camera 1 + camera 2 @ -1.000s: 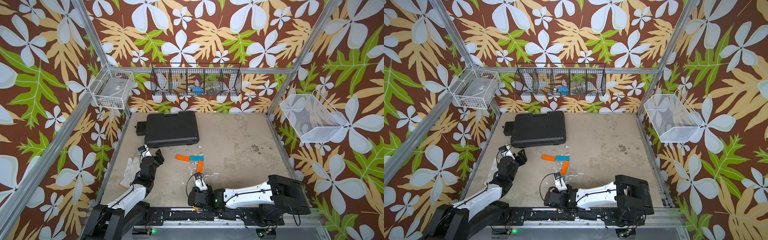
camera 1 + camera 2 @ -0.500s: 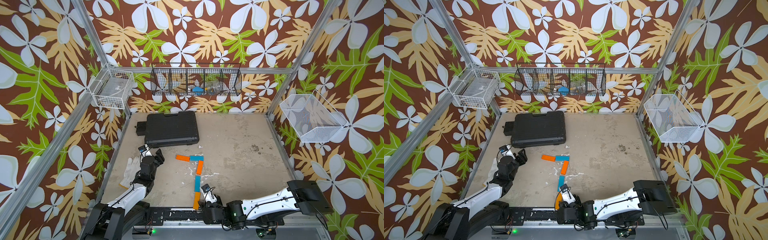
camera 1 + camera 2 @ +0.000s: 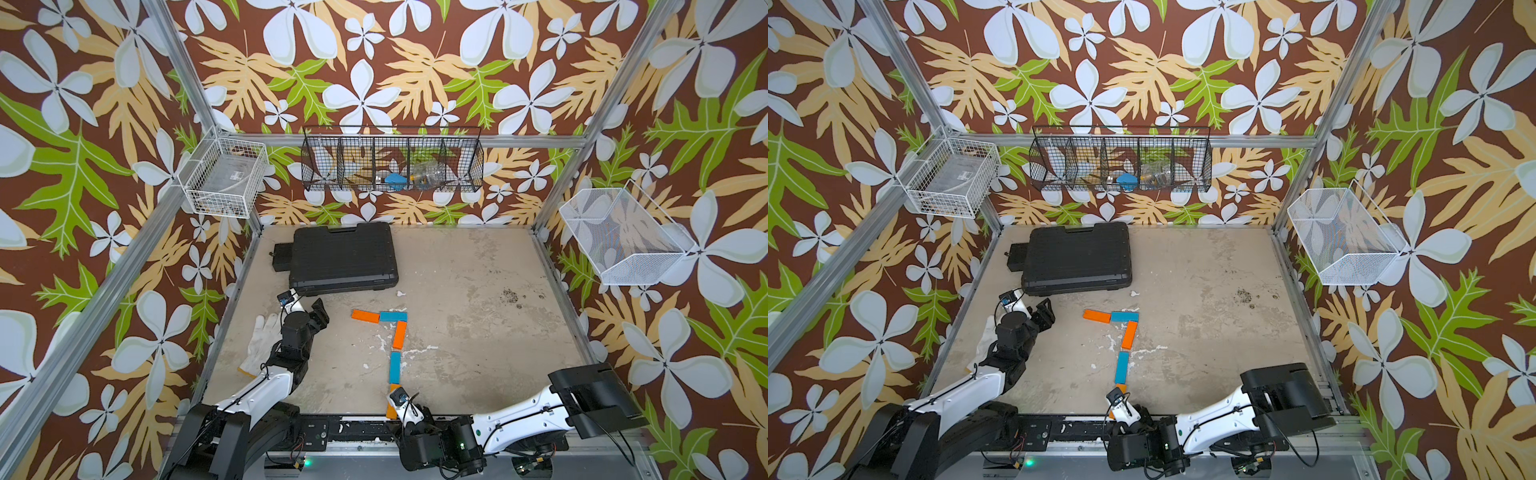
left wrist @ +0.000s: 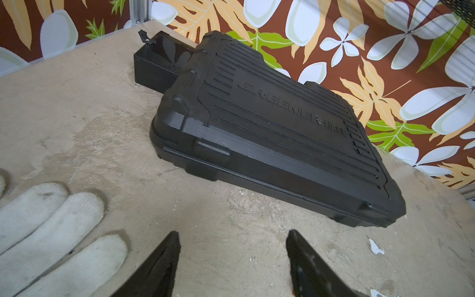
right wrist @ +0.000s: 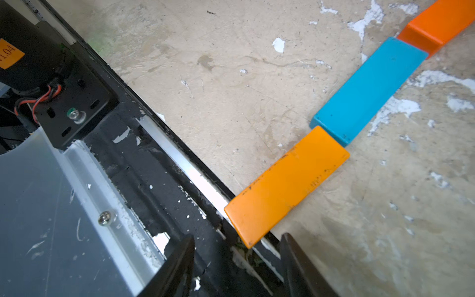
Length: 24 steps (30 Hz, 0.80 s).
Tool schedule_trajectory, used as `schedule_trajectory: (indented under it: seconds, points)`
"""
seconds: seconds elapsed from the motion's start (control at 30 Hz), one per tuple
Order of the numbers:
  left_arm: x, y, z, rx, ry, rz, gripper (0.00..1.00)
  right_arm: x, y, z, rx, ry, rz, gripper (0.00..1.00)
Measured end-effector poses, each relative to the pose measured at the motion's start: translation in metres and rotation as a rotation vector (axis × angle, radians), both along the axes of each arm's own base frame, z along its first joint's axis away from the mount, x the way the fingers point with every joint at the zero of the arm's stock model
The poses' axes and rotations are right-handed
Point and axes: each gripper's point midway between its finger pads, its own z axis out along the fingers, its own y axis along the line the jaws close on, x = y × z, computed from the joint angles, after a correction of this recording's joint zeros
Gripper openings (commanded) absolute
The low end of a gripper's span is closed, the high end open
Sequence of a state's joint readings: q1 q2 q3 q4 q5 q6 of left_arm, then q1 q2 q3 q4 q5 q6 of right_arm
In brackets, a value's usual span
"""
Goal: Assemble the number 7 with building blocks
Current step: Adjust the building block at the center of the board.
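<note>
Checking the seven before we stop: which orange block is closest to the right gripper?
The orange block at the stem's foot, below the lower blue block, its end overhanging the table edge by the right gripper. The other two lie farther up.

Five flat building blocks (image 3: 398,335), orange and blue alternating, end to end as the number 7 (image 3: 1124,316)

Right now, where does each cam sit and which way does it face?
Top views: high over the front, looking down and back at the table and number 7; left arm and right arm show.
Left wrist: low, facing the black case, white glove in the foreground; open left gripper tips show.
Right wrist: at front edge, facing the near orange bar and blue bar; open right gripper tips show.
Shared: top views also show case, glove, bars.
</note>
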State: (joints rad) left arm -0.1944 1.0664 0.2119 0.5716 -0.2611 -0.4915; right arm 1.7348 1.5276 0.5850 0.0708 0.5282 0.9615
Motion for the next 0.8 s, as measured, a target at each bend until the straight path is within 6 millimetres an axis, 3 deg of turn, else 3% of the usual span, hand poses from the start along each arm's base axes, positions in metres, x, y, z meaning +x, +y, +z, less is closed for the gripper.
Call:
schedule_trajectory:
  seconds: [0.3,0.8]
  points:
    - [0.001,0.000,0.002,-0.001,-0.004,0.000,0.69,0.001,-0.008,-0.009,-0.035,0.003,-0.016,0.32]
    - [0.001,0.000,0.001,-0.001,-0.002,0.000,0.69,0.005,-0.011,-0.019,-0.069,0.007,-0.033,0.32]
